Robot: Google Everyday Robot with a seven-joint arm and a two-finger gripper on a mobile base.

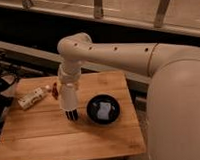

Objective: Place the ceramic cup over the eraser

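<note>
The white arm (112,54) is reaching in from three o'clock and bending down over the wooden counter (56,141), so the tool (71,116) is hanging near the counter's middle, its fingertips well clear of the boards. Those fingers are partly open and still opening, but whether they are holding anything, I cannot tell. At three o'clock of the tool, just beside it, a black bowl (91,112) is sitting with something small, plain and white (105,111) lying inside; it may be the ceramic cup, though that is uncertain. The eraser is partly showing on the counter, just below the tool. At nine o'clock of the tool a white labelled bottle (32,98) is lying on its side, and a small dark red item (54,90) is sitting between bottle and arm.
</note>
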